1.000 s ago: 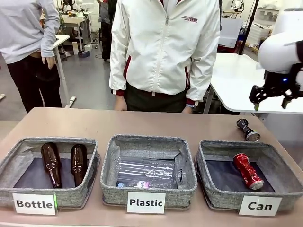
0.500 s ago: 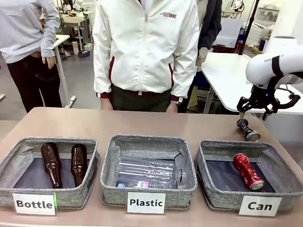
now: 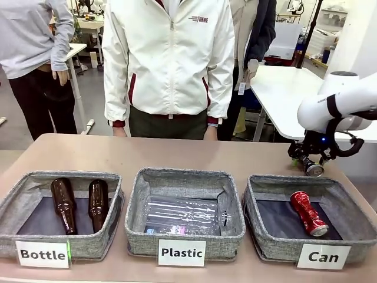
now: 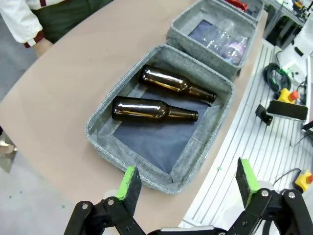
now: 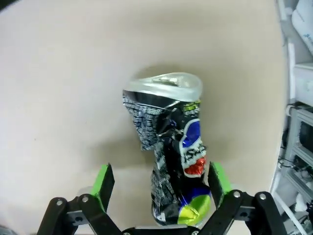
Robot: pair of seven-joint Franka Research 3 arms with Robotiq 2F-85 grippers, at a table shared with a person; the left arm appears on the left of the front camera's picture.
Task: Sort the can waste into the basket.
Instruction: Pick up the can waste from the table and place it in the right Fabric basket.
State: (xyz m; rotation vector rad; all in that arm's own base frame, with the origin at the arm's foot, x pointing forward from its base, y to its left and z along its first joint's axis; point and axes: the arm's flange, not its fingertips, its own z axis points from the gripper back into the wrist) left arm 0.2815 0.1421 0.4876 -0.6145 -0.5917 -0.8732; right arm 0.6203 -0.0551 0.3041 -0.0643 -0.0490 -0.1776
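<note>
A crushed dark can [image 5: 171, 156] with a silver end and multicoloured print lies on the table just behind the grey "Can" basket [image 3: 259, 236]; in the front view the same dark can [image 3: 310, 166] sits at the far right. My right gripper [image 5: 161, 183] hangs open straddling it, one green pad on each side, apart from the metal, and the right gripper [image 3: 308, 154] hovers right over it in the front view. A crushed red can [image 3: 308, 213] lies inside the basket. My left gripper [image 4: 188, 183] is open and empty off to the side of the "Bottle" basket [image 4: 195, 152].
The "Bottle" basket [image 3: 17, 203] holds two brown bottles [image 3: 63, 204], the "Plastic" basket [image 3: 135, 230] a clear bottle [image 3: 185, 215]. A person in a white jacket [image 3: 171, 59] stands at the far edge. The table's right edge runs close to the dark can.
My right arm has come down and leftward from well above the table until its gripper straddles the dark can. The person has stepped to picture left.
</note>
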